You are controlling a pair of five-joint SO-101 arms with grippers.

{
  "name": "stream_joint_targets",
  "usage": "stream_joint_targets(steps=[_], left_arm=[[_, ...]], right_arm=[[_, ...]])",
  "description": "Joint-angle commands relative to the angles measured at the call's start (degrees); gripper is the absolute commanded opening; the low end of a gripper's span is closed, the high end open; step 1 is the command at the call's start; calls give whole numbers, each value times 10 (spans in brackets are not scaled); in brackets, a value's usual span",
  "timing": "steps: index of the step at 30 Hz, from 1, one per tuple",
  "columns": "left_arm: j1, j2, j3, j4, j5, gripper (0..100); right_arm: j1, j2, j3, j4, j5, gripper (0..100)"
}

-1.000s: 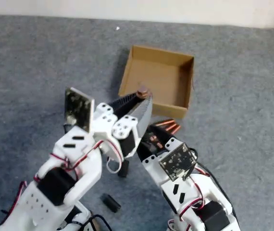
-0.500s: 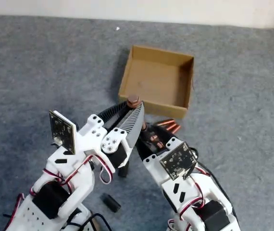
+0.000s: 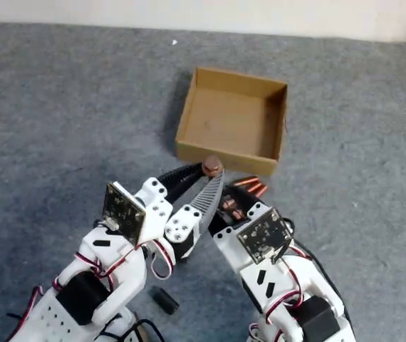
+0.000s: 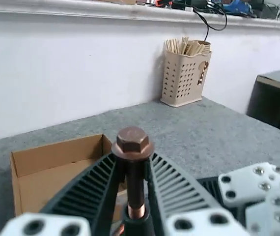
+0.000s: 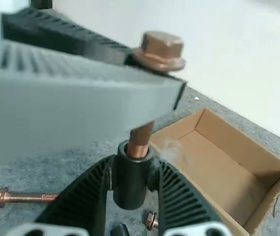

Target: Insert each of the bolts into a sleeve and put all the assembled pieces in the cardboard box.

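Bolt tip in sleeve, mid-frame.
Left gripper clamps the bolt; right gripper clamps the sleeve beneath, near the box.

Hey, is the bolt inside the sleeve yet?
Partly in: the bolt has its tip in the sleeve, with most of the shank and the head above it.

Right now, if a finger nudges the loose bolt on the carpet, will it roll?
Probably curves rather than rolling straight: the loose bolt lies sideways, head wider than shank. The carpet looks fuzzy, so likely it stops soon. Metal, so probably rigid.
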Motion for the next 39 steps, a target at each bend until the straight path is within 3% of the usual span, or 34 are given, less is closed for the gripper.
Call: stream_joint_targets(steps=[1, 7, 13, 17, 22, 28, 35, 39], left_arm=[[13, 1, -1, 35, -7, 189], [11, 0, -15, 59, -10, 200], [-19, 0, -96, 154, -11, 200], [-73, 0, -140, 229, -11, 200], [-190, 0, -144, 295, -11, 197], [-321, -41, -96, 323, -18, 0], [-385, -218, 53, 324, -24, 6], [-415, -192, 113, 322, -24, 6]], right_arm=[[17, -9, -4, -23, 1, 5], [17, -9, -2, -24, 1, 5], [18, -9, 1, -24, 1, 5], [18, -8, 1, -24, 1, 5], [20, -7, 1, -24, 2, 5], [41, -7, -3, -24, 2, 5], [42, 0, -3, -23, 2, 5], [85, 71, -36, -21, 2, 5]])
